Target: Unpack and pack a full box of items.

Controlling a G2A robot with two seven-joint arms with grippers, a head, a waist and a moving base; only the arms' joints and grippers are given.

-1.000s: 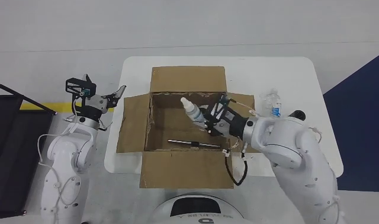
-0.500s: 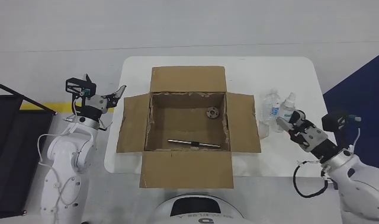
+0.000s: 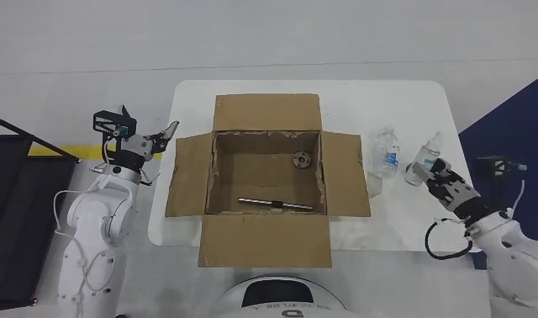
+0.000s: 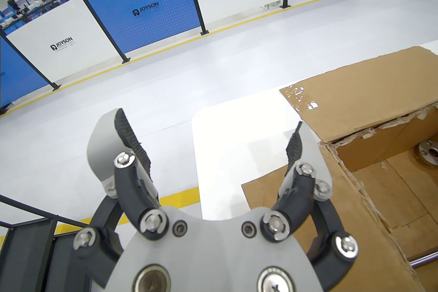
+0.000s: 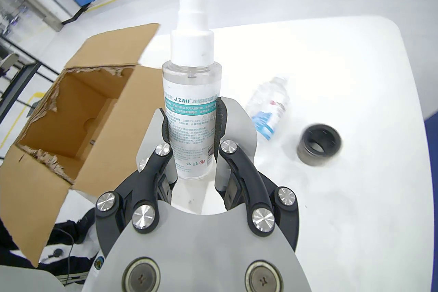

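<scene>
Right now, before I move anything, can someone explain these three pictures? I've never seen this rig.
It is a two-armed robot at a white table. One picture looks down from above; the other two look out from each wrist. An open cardboard box holds a metal rod and a metal ring. Beside it lie a small water bottle and a black ring. The right gripper is shut on an upright spray bottle; the left gripper is open and empty near the table's other end.
</scene>
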